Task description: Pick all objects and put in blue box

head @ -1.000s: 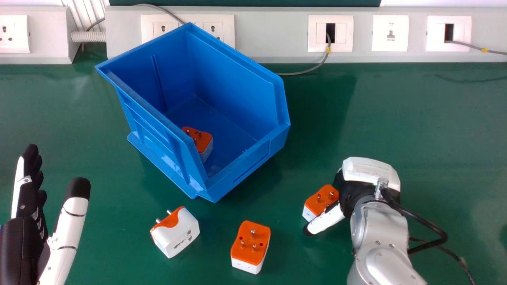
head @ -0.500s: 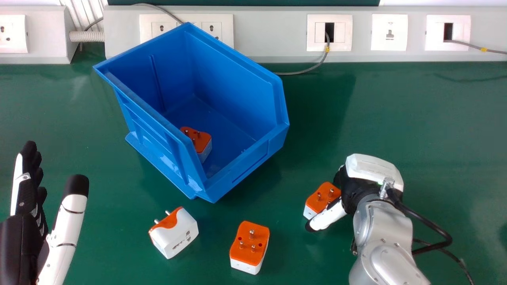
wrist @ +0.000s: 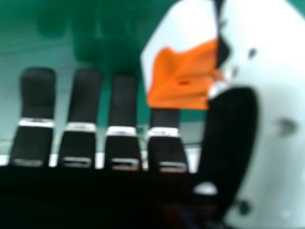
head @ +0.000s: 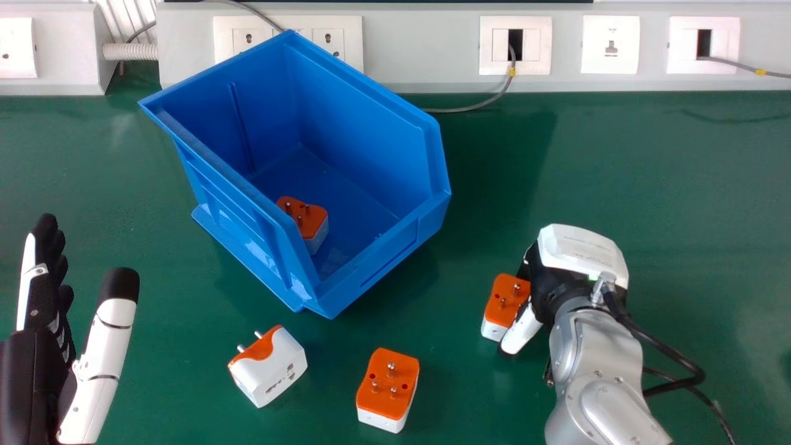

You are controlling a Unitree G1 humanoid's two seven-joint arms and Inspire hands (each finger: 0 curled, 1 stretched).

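On the bench, right of the blue box, we have the right hand wide, fingers straight, thumb beside an adapter, presumably to pinch its sides; our left hand is open, likely leaving the box reachable.

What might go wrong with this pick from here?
Fingers look straight on the right robot hand, with the adapter beside its thumb, so closing might push it away rather than grip it.

The blue box has raised walls, so a low carry could clip the rim and perhaps knock the adapter loose.
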